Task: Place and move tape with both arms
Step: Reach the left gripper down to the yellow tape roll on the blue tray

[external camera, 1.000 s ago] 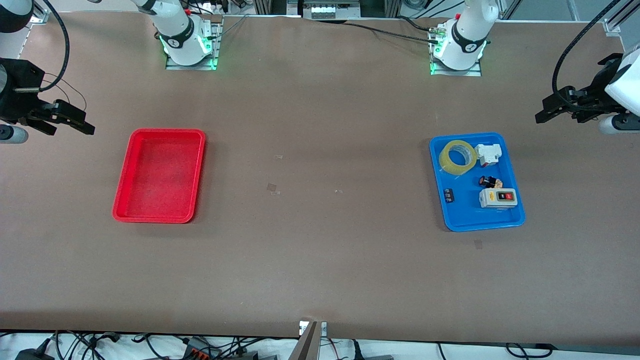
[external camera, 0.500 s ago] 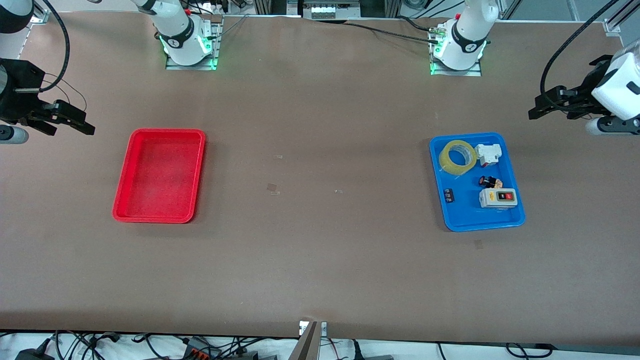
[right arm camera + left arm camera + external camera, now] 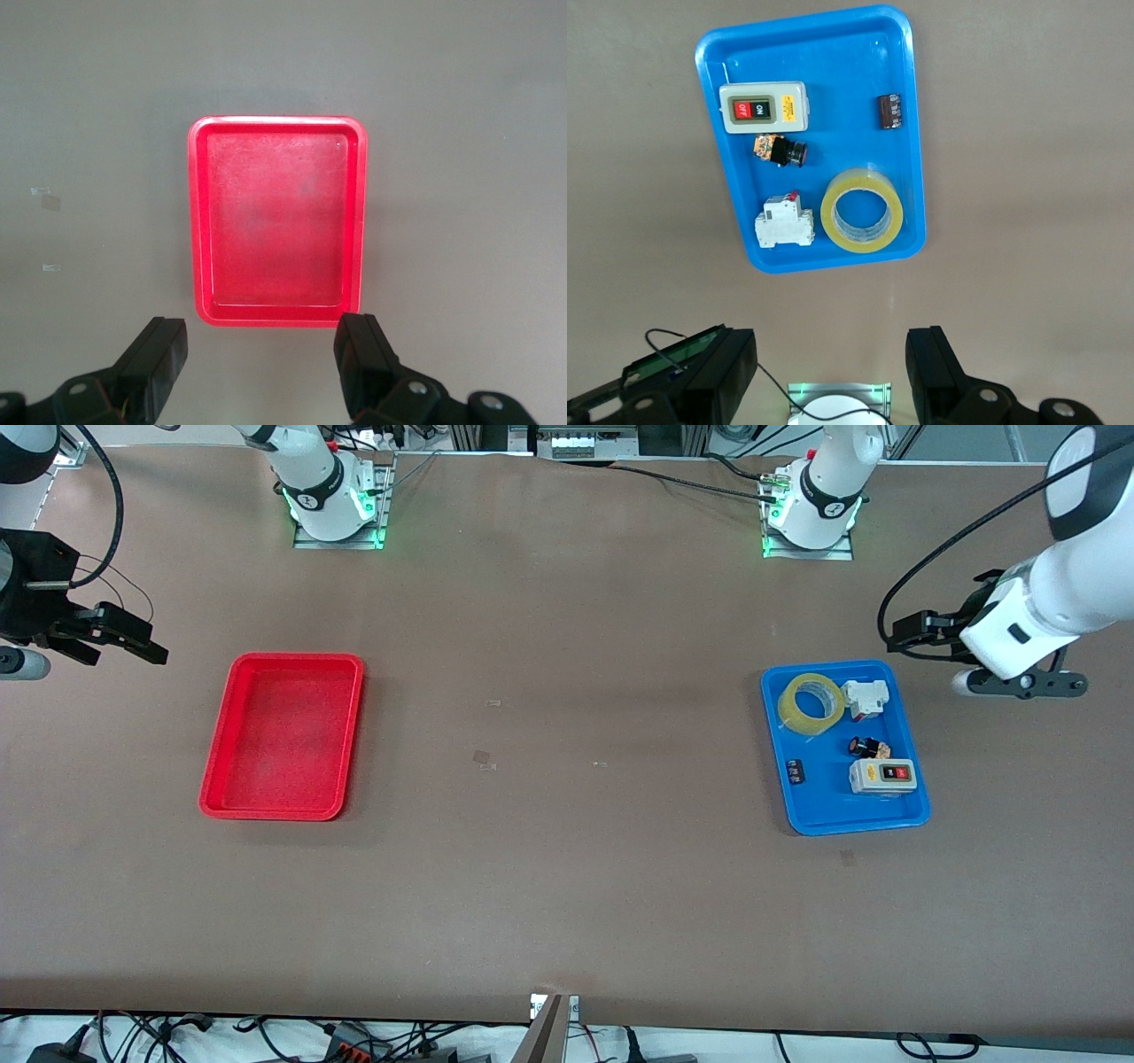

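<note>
The yellowish translucent tape [image 3: 811, 704] lies flat in the blue tray [image 3: 886, 821], in the corner nearest the robots' bases, beside a white breaker. It also shows in the left wrist view [image 3: 863, 211]. My left gripper [image 3: 912, 633] is open and empty, up in the air over bare table just off that tray's edge; its jaws stand wide apart in the left wrist view [image 3: 831, 343]. My right gripper [image 3: 124, 638] is open and empty, waiting over the table at the right arm's end, beside the red tray; it also shows in the right wrist view [image 3: 263, 329].
The blue tray also holds a white breaker [image 3: 866, 697], a black-and-red button [image 3: 864, 747], a white-and-grey switch box [image 3: 882, 776] and a small black part [image 3: 796, 771]. An empty red tray [image 3: 297, 657] lies toward the right arm's end. Bare brown table lies between the trays.
My left arm has swung in from the table's end toward the blue tray, its gripper still open. The right arm and the tape have not moved.
</note>
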`<state>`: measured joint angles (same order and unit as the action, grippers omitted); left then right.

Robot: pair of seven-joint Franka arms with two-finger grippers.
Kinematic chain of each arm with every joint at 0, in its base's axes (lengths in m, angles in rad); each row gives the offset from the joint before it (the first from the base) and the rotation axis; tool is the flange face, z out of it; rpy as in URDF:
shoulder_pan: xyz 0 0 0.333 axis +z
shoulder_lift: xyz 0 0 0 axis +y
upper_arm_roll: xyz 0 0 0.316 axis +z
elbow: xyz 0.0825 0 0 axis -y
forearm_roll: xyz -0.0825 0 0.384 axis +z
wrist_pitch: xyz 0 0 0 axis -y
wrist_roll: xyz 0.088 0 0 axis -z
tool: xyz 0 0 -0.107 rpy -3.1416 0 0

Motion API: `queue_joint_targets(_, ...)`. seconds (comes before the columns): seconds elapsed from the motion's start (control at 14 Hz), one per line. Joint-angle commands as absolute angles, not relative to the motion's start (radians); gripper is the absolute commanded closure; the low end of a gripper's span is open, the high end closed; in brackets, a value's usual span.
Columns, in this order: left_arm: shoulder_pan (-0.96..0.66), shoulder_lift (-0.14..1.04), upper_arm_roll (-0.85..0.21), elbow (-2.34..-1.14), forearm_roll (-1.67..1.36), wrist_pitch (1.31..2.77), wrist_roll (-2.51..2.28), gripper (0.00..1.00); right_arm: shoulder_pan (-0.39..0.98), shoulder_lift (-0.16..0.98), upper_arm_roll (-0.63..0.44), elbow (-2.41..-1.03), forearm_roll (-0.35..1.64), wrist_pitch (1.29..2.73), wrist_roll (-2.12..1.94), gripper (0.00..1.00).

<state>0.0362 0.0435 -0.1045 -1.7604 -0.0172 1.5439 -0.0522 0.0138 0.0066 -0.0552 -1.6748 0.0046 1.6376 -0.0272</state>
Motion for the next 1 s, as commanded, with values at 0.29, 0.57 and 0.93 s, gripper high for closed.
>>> queue_joint_targets(0.29, 0.032, -0.060, -0.103, -2.130, -0.025, 1.877, -0.038, 0.00, 0.012, 0.003, -0.055, -1.661, -0.002, 1.624, -0.046, 0.00)
queue_joint_targets(0.57, 0.032, -0.071, -0.103, -2.362, -0.025, 2.185, -0.040, 0.00, 0.014, 0.005, -0.055, -1.663, -0.002, 1.621, -0.044, 0.00)
queue_joint_targets(0.93, 0.043, 0.038, -0.101, -2.464, -0.023, 2.423, -0.038, 0.00, 0.014, 0.005, -0.055, -1.663, -0.002, 1.621, -0.046, 0.00)
